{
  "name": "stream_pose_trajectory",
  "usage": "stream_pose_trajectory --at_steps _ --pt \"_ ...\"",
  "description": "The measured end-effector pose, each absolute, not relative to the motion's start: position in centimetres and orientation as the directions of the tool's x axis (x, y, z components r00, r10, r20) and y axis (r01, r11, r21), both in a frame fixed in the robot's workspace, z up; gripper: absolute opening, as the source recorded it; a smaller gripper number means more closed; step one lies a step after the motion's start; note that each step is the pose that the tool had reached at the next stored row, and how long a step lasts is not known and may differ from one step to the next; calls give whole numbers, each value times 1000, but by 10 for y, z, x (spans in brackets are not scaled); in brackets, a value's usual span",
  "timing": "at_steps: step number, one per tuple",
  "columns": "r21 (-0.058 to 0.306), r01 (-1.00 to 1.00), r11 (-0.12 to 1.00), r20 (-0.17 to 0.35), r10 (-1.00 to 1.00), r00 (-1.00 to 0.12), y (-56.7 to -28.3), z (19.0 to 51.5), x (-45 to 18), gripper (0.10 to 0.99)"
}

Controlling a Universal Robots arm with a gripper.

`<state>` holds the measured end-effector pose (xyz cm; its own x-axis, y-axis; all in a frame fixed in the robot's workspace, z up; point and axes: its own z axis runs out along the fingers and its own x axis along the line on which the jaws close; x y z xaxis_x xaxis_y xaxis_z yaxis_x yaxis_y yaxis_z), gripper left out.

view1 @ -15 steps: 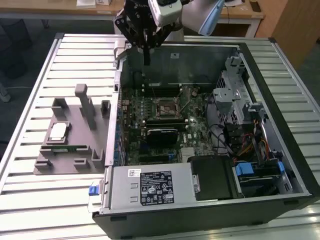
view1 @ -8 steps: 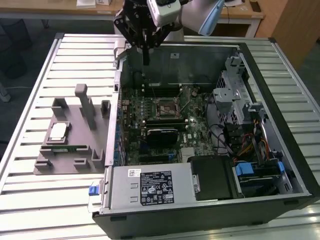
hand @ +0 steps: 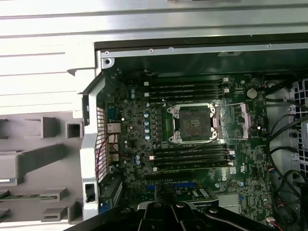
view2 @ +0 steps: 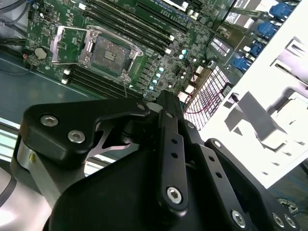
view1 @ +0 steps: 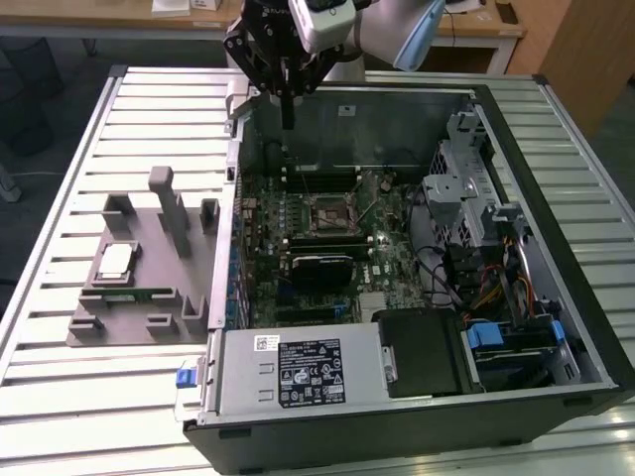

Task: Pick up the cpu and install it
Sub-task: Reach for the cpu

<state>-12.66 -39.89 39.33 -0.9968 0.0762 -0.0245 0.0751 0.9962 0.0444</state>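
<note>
You'll find the cpu (view1: 116,260) pale silver with a thin darker rim, on a plain grey holder (view1: 89,332) beside the computer case (view1: 397,436). The case is black outside and dull grey inside. Within the case, the motherboard (view1: 260,228) is dark green, striped with black slots, and a clip (view1: 486,335) is bright blue. Above the case, the gripper (view1: 287,124) is black. Under the case, the table (view1: 60,407) is pale ribbed metal.

The gripper (view1: 287,121) is matte black. Its angular linkage plates (view2: 72,127) are fastened with silver hex-socket screws (view2: 174,194), and its narrow finger bar (view2: 169,139) has a row of small holes. Above it sit a white camera housing (view1: 322,20) and the pale grey arm (view1: 397,25).
</note>
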Motion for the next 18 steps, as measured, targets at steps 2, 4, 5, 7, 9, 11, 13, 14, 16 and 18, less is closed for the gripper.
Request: stream_pose_trajectory --at_steps 2,4,5,7,9,11,13,14,16,18 --pt "44 75 996 -24 76 -997 -399 393 -128 106" --pt "44 75 996 -24 76 -997 -399 393 -128 106" --pt "44 75 996 -24 76 -997 -399 393 -129 106" --pt "44 75 996 -24 76 -997 -399 393 -130 106" --pt "44 75 996 -24 76 -997 -399 393 -130 106" --pt "44 75 996 -24 76 -997 -399 393 -132 106" --pt "44 75 996 -24 76 -997 -399 393 -133 106" --pt "44 75 996 -24 76 -997 -399 393 -133 106" --pt "44 75 996 -24 76 -997 -399 393 -134 106" --pt "44 75 996 -24 76 -997 -399 393 -134 106"
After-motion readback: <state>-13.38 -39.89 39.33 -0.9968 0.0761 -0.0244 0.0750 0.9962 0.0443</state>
